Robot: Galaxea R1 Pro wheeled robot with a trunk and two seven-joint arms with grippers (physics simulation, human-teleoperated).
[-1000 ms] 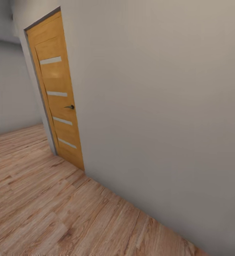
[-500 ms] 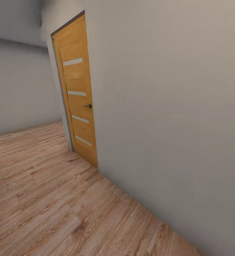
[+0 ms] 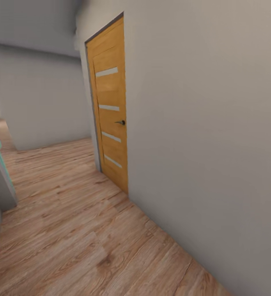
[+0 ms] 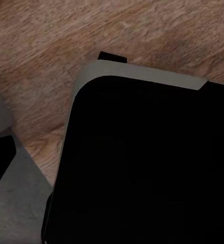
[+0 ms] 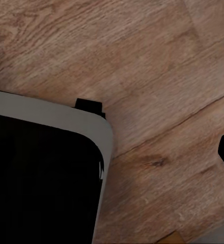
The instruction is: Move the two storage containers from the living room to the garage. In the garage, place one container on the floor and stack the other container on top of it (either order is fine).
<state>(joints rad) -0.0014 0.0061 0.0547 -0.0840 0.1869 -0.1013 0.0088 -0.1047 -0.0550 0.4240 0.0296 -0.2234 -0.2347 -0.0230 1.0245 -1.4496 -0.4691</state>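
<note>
Neither gripper's fingers can be made out, so their spread cannot be told; in both wrist views the robot's dark base (image 4: 142, 168) is seen over wood plank floor (image 5: 142, 56). Beyond, a closed wooden door (image 3: 110, 107) is set in the grey wall (image 3: 209, 123), ahead and slightly left. No storage container is visible, so its bearing cannot be judged.

Home interior, hallway: wood plank floor (image 3: 70, 230), plain grey walls (image 3: 209, 123), orange-brown panelled door (image 3: 109, 107) with lever handle (image 3: 120, 122).
</note>
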